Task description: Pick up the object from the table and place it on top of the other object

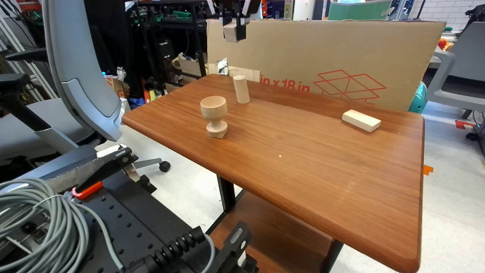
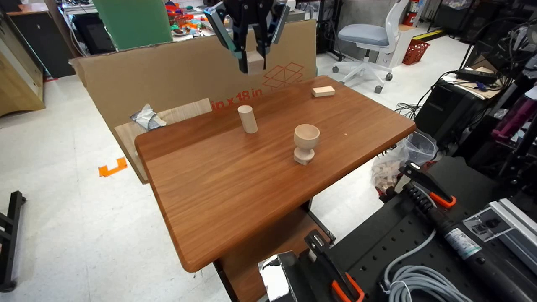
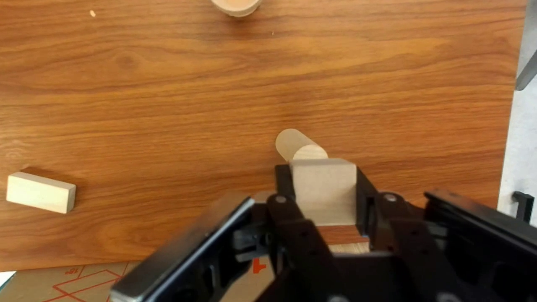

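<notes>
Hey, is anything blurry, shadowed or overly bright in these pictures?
In the wrist view, the gripper looks soft while the table shows crisp grain, and a thin shadow edges the rectangular block; in an exterior view, the floor looks bright, nearly washed out.

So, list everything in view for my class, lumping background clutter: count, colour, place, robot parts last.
Wooden table: 1, brown, centre
Wooden cube: 1, pale, above the table
Goblet-shaped wooden cup: 1, pale, upright on a round base
Wooden cylinder: 1, pale, standing on the table
Flat rectangular wooden block: 1, pale, near the table's far edge
Cardboard sheet: 1, tan, behind the table
Grey chairs and other clutter: uncounted, mixed colours, all around
Jaws: 1 pair, black, closed on the cube
</notes>
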You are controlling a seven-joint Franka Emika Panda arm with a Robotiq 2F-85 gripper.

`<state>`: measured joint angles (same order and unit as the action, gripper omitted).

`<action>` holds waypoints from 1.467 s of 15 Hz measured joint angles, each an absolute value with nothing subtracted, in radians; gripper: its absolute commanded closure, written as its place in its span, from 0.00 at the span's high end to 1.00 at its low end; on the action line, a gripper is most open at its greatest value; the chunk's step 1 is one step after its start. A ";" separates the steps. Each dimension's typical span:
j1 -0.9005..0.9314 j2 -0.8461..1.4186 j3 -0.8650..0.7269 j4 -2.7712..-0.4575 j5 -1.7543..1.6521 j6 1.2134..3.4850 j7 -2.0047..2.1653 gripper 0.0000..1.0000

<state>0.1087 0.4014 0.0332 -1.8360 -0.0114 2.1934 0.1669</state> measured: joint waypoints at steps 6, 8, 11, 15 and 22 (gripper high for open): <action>0.113 0.496 0.033 -1.748 -0.011 2.159 0.174 0.09; 0.116 0.524 0.033 -1.724 -0.011 2.138 0.177 0.09; 0.120 0.559 0.033 -1.695 -0.015 2.128 0.185 0.09; 0.124 0.598 0.031 -1.662 -0.017 2.115 0.197 0.09; 0.135 0.649 0.023 -1.620 -0.019 2.103 0.223 0.09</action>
